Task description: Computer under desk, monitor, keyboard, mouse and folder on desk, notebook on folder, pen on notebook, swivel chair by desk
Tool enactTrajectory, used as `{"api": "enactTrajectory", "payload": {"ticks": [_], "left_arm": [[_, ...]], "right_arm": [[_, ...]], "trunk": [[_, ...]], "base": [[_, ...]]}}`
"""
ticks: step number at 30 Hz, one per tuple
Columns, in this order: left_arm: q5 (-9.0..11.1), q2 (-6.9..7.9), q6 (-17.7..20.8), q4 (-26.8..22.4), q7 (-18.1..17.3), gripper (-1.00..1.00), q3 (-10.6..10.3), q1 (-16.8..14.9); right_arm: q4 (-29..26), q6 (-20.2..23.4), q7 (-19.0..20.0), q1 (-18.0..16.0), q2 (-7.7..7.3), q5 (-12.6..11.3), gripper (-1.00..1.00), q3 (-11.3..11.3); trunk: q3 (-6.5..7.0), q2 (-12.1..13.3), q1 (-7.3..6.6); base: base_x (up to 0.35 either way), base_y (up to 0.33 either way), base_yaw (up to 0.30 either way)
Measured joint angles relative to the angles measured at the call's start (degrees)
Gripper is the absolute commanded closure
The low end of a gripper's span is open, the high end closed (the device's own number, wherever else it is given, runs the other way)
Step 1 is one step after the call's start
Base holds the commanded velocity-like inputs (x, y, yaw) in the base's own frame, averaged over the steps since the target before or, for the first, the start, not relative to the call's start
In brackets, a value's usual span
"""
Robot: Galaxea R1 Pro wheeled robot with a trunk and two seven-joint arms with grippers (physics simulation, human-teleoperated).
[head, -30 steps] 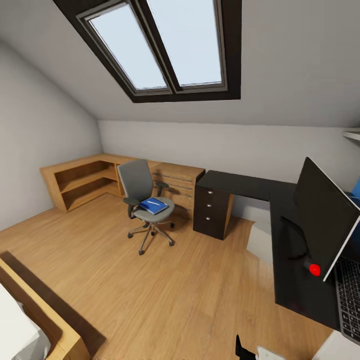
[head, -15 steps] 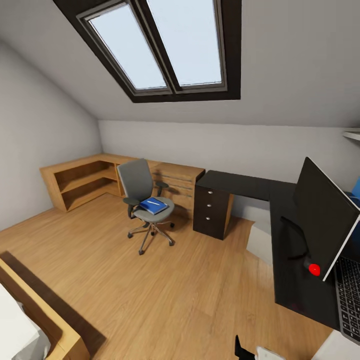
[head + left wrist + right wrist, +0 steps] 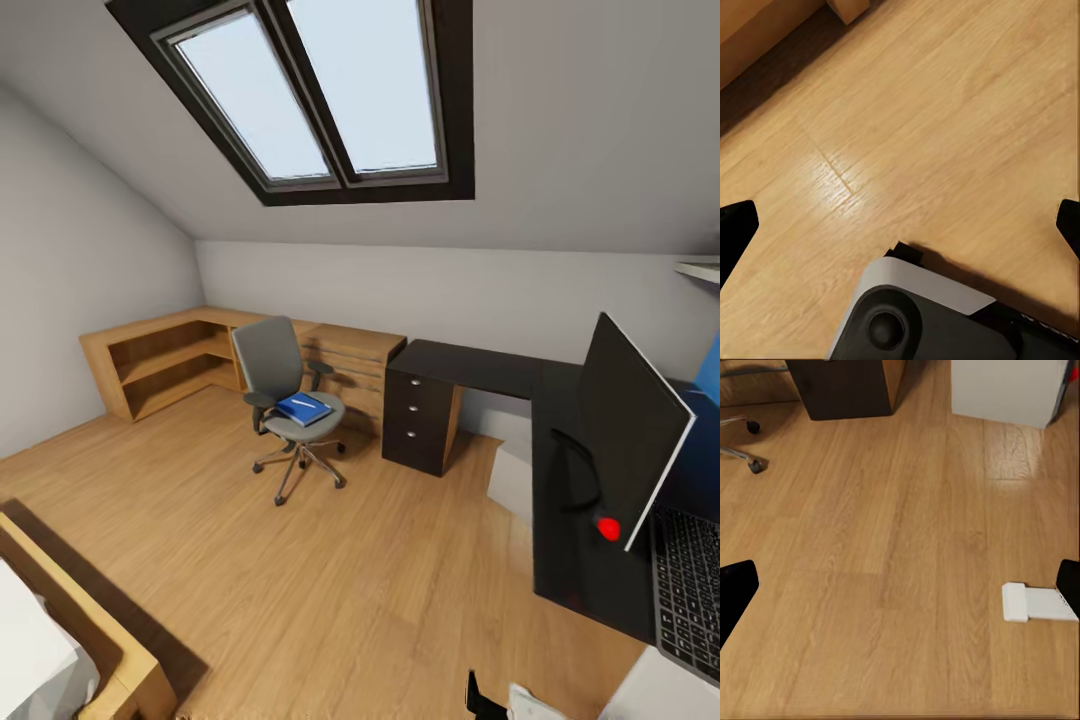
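Wooden floor (image 3: 945, 112) lies under both wide-spread grippers (image 3: 900, 225) (image 3: 900, 577); swivel chair (image 3: 285, 400) (bearing the blue folder (image 3: 305, 408)) stands well apart.

One swivel chair (image 3: 288, 400); one blue folder (image 3: 305, 408) on its seat; one desk (image 3: 470, 366); one monitor (image 3: 630, 430) and one keyboard (image 3: 688, 590) on desk; one computer (image 3: 512, 480) under desk; one red mouse (image 3: 607, 528) beside monitor.

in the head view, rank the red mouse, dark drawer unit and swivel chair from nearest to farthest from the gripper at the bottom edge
1. Red mouse, on the dark desk, up and right of the gripper.
2. Dark drawer unit, farther back, at the desk's far end.
3. Swivel chair, farthest, back left, carrying the blue folder.
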Motion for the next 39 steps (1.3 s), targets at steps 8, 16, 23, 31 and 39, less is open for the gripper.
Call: {"api": "enactTrajectory", "payload": {"ticks": [8,16,23,31,39], "left_arm": [[0.0,0.0,0.0,0.0,0.0,-1.0,0.0,0.0],[0.0,0.0,0.0,0.0,0.0,-1.0,0.0,0.0],[0.0,0.04,-0.2,0.0,0.0,-1.0,0.0,0.0],[0.0,0.01,-2.1,0.0,0.0,-1.0,0.1,0.0],[0.0,0.0,-2.5,0.0,0.0,-1.0,0.0,0.0]], "right_arm": [[0.0,0.0,0.0,0.0,-0.19,0.0,-1.0,0.0],[0.0,0.0,0.0,0.0,-0.32,0.0,-1.0,0.0],[0.0,0.0,0.0,0.0,-0.32,0.0,-1.0,0.0],[0.0,0.0,0.0,0.0,-0.33,0.1,-1.0,0.1],[-0.1,0.0,0.0,0.0,-0.33,0.1,-1.0,0.1]], "trunk": [[0.0,0.0,0.0],[0.0,0.0,-0.01],[0.0,0.0,-0.03],[0.0,0.0,-0.03],[0.0,0.0,-0.03]], "base": [[-0.275,-0.208,-0.009],[-0.197,-0.279,-0.212],[-0.053,-0.251,-0.258],[-0.004,-0.043,-0.262],[-0.001,-0.005,-0.262]]}}
